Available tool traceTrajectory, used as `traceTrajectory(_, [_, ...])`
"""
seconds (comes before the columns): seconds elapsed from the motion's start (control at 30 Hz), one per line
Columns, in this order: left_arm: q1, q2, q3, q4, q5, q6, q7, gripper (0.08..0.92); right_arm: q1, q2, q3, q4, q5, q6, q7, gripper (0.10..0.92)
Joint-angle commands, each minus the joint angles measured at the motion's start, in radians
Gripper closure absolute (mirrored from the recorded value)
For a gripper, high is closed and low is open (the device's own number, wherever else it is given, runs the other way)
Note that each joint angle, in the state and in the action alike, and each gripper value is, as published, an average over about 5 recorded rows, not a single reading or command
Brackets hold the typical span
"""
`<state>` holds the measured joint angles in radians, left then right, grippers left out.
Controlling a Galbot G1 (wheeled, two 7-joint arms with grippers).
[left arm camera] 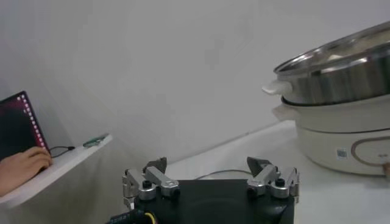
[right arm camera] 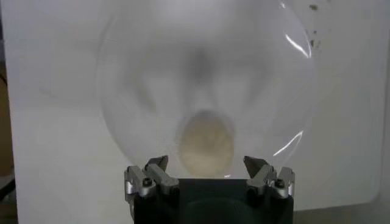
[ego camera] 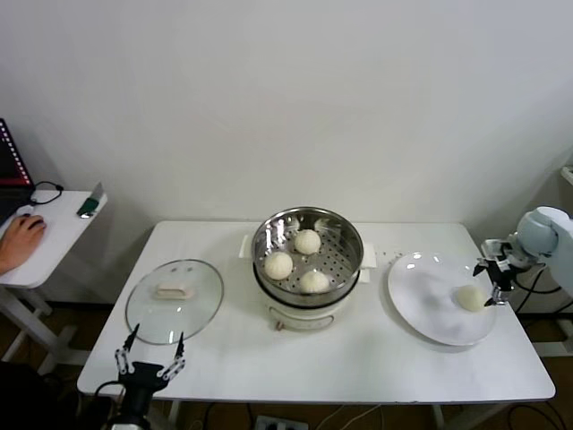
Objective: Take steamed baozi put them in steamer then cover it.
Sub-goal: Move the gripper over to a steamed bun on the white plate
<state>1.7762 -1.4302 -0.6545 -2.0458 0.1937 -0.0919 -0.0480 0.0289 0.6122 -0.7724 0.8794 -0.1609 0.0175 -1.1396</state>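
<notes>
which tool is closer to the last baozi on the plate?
Right. The right tool hangs open just beside the baozi on the white plate; the left tool sits open at the table's front-left edge, near the glass lid.

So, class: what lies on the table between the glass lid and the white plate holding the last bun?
The steamer on its white base, holding three baozi, stands between the lid and the plate, as the head view shows.

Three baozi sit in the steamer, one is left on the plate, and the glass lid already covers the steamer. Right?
Not quite. The head view shows the cover lying on the table left of the open steamer, not on it. Three baozi are inside, and one is on the plate.
</notes>
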Motion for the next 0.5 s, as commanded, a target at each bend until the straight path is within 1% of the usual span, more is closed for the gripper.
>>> traceTrajectory(0.03, [-0.003, -0.011, 0.001, 0.006, 0.019, 0.001, -0.001, 0.177, -0.071, 0.115, 0.083, -0.182, -0.088, 0.052, -0.006, 0.203])
traceTrajectory(0.5, [-0.004, -0.015, -0.001, 0.017, 0.039, -0.005, -0.002, 0.177, -0.063, 0.203, 0.108, -0.302, -0.156, 0.099, 0.000, 0.203])
